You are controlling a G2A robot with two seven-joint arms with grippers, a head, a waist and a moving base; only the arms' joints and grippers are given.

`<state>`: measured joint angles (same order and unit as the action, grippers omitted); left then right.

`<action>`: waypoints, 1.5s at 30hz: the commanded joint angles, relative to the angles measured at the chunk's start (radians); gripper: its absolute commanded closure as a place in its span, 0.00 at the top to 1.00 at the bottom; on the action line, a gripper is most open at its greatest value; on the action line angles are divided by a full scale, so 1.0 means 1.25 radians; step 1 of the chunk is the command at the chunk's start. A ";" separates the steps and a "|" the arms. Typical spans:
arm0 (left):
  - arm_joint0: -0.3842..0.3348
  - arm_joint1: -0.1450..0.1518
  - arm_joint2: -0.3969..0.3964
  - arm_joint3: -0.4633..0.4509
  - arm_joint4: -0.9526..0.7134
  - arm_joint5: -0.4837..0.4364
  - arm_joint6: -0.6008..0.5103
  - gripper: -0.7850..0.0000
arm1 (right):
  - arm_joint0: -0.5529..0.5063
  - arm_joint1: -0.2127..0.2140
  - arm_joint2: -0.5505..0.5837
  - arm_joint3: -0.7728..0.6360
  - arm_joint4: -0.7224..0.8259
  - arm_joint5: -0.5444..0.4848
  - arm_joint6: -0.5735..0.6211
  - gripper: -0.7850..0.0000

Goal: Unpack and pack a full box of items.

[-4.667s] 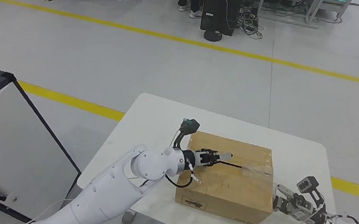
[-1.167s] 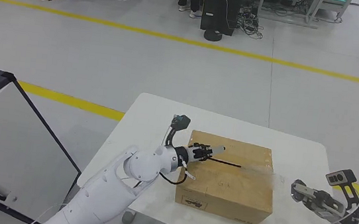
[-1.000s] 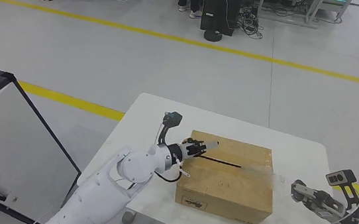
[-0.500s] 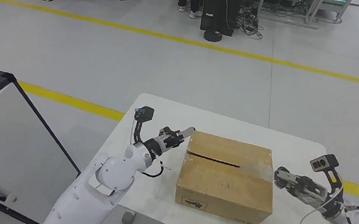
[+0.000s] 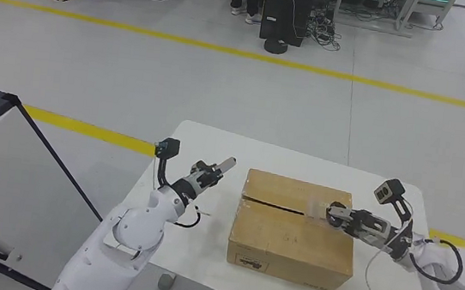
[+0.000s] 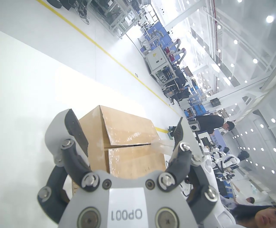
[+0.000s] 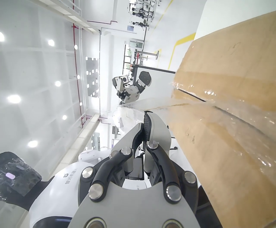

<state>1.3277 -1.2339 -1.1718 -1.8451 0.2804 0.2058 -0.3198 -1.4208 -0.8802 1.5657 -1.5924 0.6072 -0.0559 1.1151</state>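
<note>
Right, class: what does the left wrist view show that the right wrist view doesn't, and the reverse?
Only the left wrist view: the left tool up close, fingers spread open, held short of one end of the box. Only the right wrist view: the right tool, fingers shut, its tip at the loose end of the clear tape; whether it pinches the tape is unclear. Both: the box, its top seam, and the tape along it.
</note>
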 commanded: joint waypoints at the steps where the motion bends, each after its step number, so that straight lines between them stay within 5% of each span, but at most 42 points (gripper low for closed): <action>1: 0.000 0.000 0.000 0.000 0.001 0.000 0.000 1.00 | 0.000 0.000 0.000 0.000 0.000 0.000 0.000 0.00; 25: 0.000 0.000 0.000 0.000 0.001 0.000 0.000 1.00 | 0.021 -0.005 -0.040 -0.021 -0.032 0.021 -0.035 0.00; 45: 0.000 0.000 0.000 0.000 0.001 0.000 0.000 1.00 | 0.222 -0.026 -0.254 -0.037 -0.225 0.249 -0.067 0.00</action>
<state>1.3274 -1.2339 -1.1715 -1.8451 0.2814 0.2061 -0.3198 -1.1529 -0.9107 1.2581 -1.6383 0.3330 0.2485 1.0331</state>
